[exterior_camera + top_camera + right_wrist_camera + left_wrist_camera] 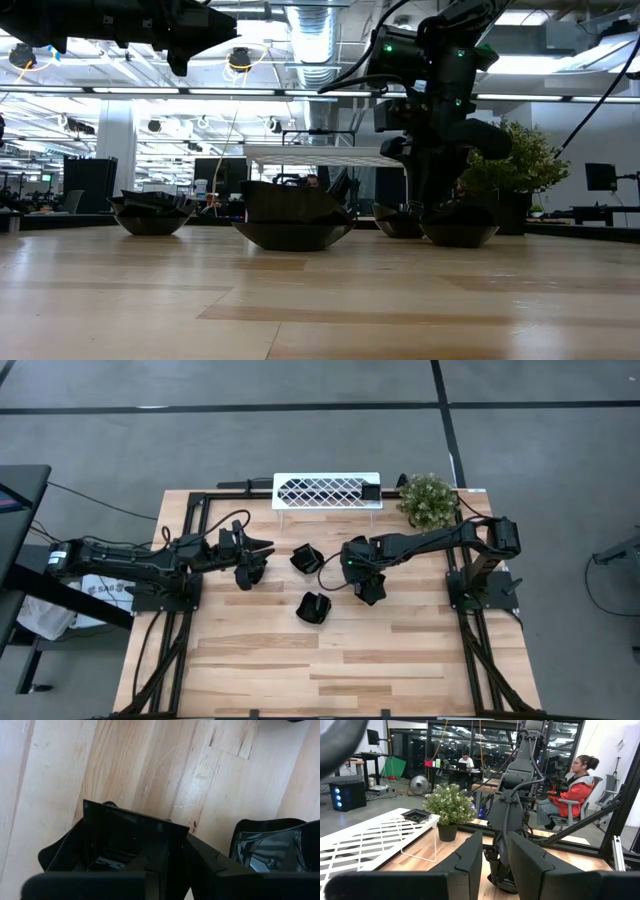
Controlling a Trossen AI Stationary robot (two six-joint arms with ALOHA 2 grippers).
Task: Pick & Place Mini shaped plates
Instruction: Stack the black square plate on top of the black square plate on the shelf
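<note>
Pale wooden planks make up the table (pixel 400 660), which stands on a grey floor in an open workshop; beyond it the left wrist view shows a seated person (pixel 570 790) in a red jacket and another person (pixel 466 761) at a desk further back.

At twelve o'clock on the table stands a white lattice rack (pixel 327 491) with one small black dish (pixel 371 491) on its right end, and a potted plant (pixel 428 500) sits just beside it at about one o'clock.

Five more black dishes lie on the wood. One dish (pixel 306 558) sits near the centre, and a second (pixel 314 607) lies toward six o'clock from it. A third (pixel 250 572) lies at nine o'clock from the centre, under the left gripper (pixel 252 550), which hangs above the table; its fingers (pixel 470 860) stand a narrow gap apart with nothing between them.

The right gripper (pixel 366 582) is down at three o'clock from the centre dish, its fingers slightly open about the rim of the fourth dish (pixel 100 845), which rests on the wood. In the right wrist view another glossy dish (pixel 272 845) lies just beside it.
</note>
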